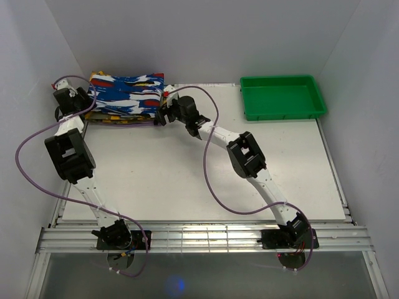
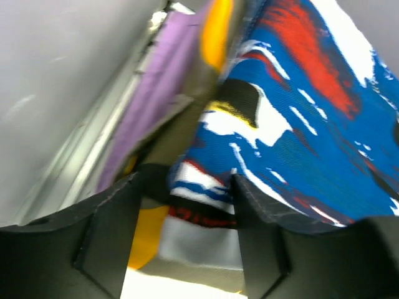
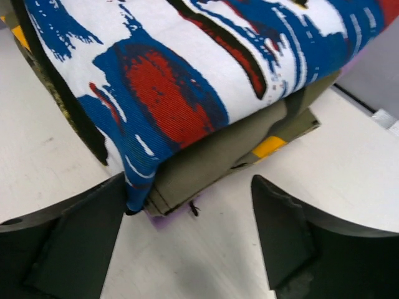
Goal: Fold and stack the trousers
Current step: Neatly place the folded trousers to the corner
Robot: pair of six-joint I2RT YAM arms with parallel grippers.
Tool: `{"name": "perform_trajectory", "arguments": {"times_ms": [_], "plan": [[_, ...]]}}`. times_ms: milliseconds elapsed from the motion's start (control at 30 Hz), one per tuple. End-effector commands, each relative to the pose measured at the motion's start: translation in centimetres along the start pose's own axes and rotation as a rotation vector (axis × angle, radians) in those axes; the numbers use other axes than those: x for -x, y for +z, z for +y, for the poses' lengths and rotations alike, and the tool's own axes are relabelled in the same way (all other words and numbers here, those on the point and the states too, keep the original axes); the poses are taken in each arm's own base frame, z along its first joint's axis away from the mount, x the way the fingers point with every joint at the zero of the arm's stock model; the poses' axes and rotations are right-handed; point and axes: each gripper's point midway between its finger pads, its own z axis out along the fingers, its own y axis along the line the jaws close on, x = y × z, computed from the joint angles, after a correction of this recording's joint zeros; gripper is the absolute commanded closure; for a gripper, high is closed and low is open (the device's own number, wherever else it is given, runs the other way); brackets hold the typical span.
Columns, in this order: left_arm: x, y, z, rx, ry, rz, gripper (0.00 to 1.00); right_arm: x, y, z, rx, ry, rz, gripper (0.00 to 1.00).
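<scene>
Two claws flank the trousers. From above, the trousers lie folded on a stack in the far left corner of the table, long axis along the far edge. The left claw sits at their left end and the right claw at their right end. A green tray sits in the far right corner. At the left wrist, the fingers stand apart, the fold's edge just beyond them. At the right wrist, the fingers are apart too, the trousers' corner between them atop a camouflage garment. I judge neither end gripped.
</scene>
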Motion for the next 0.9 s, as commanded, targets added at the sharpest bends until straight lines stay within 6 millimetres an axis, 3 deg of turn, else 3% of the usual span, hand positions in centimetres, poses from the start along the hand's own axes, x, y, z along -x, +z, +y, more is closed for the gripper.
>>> {"name": "perform_trajectory", "arguments": {"times_ms": [0,67,100,167,200,333,467,500,533,567,600,633,667,700,733,767,800,833,867], "plan": [[5.9,-3.8,3.2,0.164,0.011,-0.098,0.28,8.8,-2.5,-4.4,-0.098,-0.032,-0.123,0.14],[5.9,-4.8,2.9,0.170,0.015,-0.070,0.21,8.7,-3.0,-4.5,-0.095,-0.028,-0.109,0.10],[6.0,-5.2,2.6,0.161,0.023,-0.064,0.20,9.8,-3.5,-4.7,-0.099,-0.028,-0.119,0.05],[6.3,-6.6,2.3,0.162,0.044,-0.045,0.18,9.8,-4.1,-4.7,-0.091,-0.020,-0.099,0.02],[6.3,-7.1,2.2,0.162,0.050,-0.035,0.18,11.1,-4.7,-4.9,-0.092,-0.019,-0.112,0.10],[5.9,-9.8,2.1,0.184,0.094,0.029,0.13,12.5,-6.8,-5.6,-0.090,0.002,-0.094,0.10],[3.7,-13.1,2.4,0.204,0.138,0.161,0.10,13.3,-10.0,-7.0,-0.092,0.030,-0.051,0.10],[3.7,-13.7,2.4,0.205,0.167,0.177,0.02,14.9,-11.6,-8.1,-0.107,0.032,-0.063,0.10],[3.6,-14.5,2.3,0.205,0.180,0.192,0.02,13.4,-12.5,-8.1,-0.094,0.052,-0.009,0.10],[2.1,-15.3,1.7,0.167,0.185,0.268,0.02,13.7,-13.5,-8.5,-0.095,0.062,0.001,0.10],[2.9,-15.8,0.7,0.119,0.211,0.278,0.02,15.5,-15.5,-9.6,-0.112,0.063,-0.015,0.10],[2.5,-16.3,0.3,0.077,0.265,0.313,0.02,13.7,-16.7,-9.6,-0.101,0.091,0.051,0.10],[1.6,-17.0,-0.5,0.028,0.270,0.357,0.02,13.7,-17.9,-9.9,-0.103,0.102,0.069,0.10],[1.6,-17.1,-1.3,0.013,0.297,0.364,0.02,15.1,-20.0,-11.0,-0.124,0.108,0.066,0.10],[1.4,-17.2,-1.7,0.020,0.336,0.379,0.02,12.7,-21.5,-10.9,-0.124,0.147,0.151,0.10],[1.3,-17.1,-2.2,0.028,0.370,0.381,0.02,12.4,-22.8,-11.2,-0.138,0.161,0.176,0.10],[0.9,-16.9,-4.1,0.005,0.418,0.385,0.02,13.5,-25.1,-12.1,-0.168,0.164,0.169,0.10],[0.8,-16.8,-5.5,-0.026,0.451,0.382,0.02,13.0,-26.4,-12.2,-0.175,0.176,0.191,0.10],[-0.1,-16.6,-8.2,-0.079,0.487,0.389,0.02,10.1,-28.3,-12.5,-0.192,0.207,0.253,0.10]]}}
